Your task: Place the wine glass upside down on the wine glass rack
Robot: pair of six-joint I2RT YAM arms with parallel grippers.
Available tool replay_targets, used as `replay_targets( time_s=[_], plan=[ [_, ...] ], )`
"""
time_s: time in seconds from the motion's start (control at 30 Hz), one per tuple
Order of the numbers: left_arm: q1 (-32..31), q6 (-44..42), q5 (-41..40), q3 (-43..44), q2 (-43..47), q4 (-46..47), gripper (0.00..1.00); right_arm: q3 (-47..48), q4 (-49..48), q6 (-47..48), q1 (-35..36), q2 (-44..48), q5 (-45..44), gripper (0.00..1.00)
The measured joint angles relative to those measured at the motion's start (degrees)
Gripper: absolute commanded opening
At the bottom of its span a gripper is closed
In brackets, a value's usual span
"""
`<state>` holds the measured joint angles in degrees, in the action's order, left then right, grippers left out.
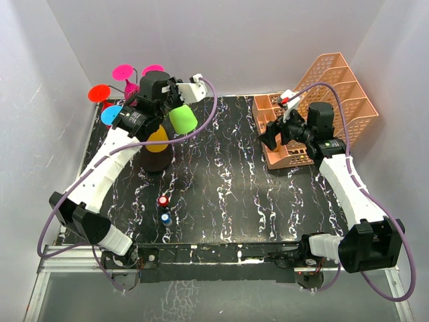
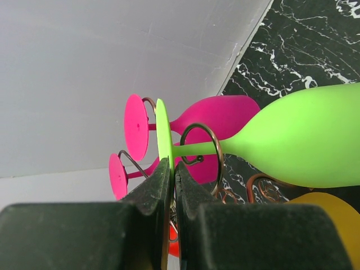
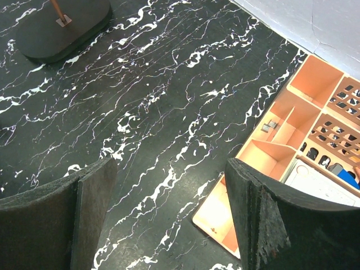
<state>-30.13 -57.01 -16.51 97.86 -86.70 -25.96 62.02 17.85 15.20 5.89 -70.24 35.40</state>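
Though the left arm covered most of the wine glass rack point(image 2: 217, 149) from above, its curled wires showed in the left wrist view, and whether the stem of the green wine glass point(image 2: 304, 140) sat inside a curl or just before it could not be told. The left end effector point(image 2: 171, 169) was pinched narrowly on that glass's flat foot, the bowl hanging out over the counter point(image 1: 234, 174). Two pink glasses point(image 2: 219, 115) hung behind it, and a yellow glass point(image 2: 332, 219) was cut off at the frame's corner. The right end effector point(image 3: 169, 214) gaped wide and held nothing, hovering beside the peach basket point(image 3: 281, 135), well apart from the rack. Two small bottles point(image 1: 163, 208) stood near the counter's front.
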Motion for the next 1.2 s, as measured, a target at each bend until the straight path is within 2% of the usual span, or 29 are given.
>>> replay_targets(
  time_s=[0.43, 0.77, 1.2],
  plan=[
    [-0.1, -1.5, -5.1, -2.4, -0.1, 3.0, 0.05, 0.0, 0.0, 0.2, 0.0, 0.0, 0.2, 0.85],
    [-0.1, -1.9, -5.6, -3.3, -0.1, 3.1, 0.14, 0.0, 0.0, 0.4, -0.1, 0.0, 0.2, 0.85],
    [-0.1, -1.9, -6.5, -3.3, 0.0, 2.6, 0.2, 0.0, 0.0, 0.5, -0.3, 0.0, 0.4, 0.85]
  ],
)
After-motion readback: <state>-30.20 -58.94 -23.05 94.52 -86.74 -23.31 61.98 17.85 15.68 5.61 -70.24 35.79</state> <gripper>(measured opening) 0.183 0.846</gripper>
